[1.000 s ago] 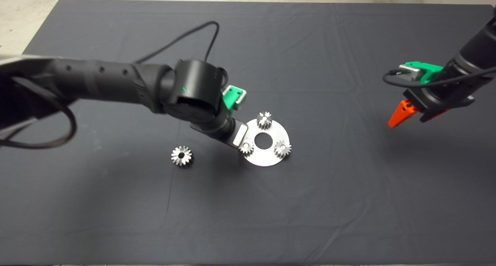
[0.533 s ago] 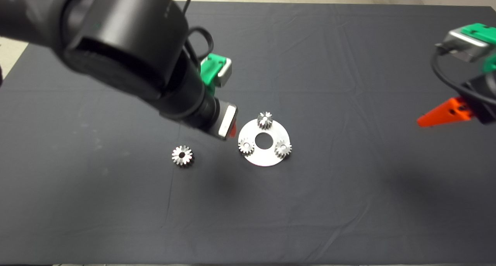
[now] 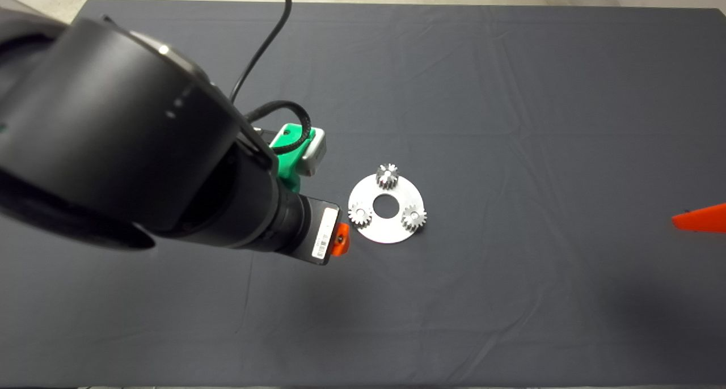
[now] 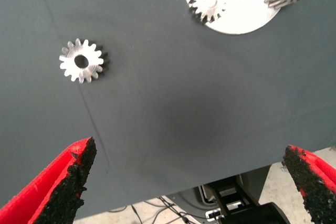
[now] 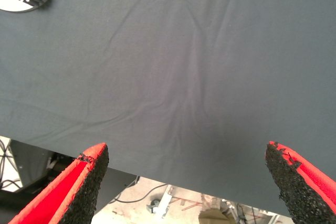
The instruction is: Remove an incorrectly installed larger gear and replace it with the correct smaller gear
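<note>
While left gripper (image 4: 189, 182) hangs above mat (image 3: 510, 94), jaws spread wide and empty, larger gear (image 4: 81, 60) lies flat on mat, apart from round plate (image 3: 391, 233). Smaller gear (image 3: 359, 214) sits on plate beside two look-alike gears. Right gripper (image 5: 191, 182) over bare mat at right edge, jaws released.

Gears counted: four in all. Three small gears sit on one round silver plate (image 3: 391, 235) mid-frame in the head view: upper (image 3: 387, 176), lower left (image 3: 359, 214), lower right (image 3: 414, 218). One larger gear (image 4: 81, 61) lies loose on the single dark mat (image 3: 510, 122), upper left of the left wrist view. Two grippers: left (image 4: 191, 187), right (image 5: 186, 182).
</note>
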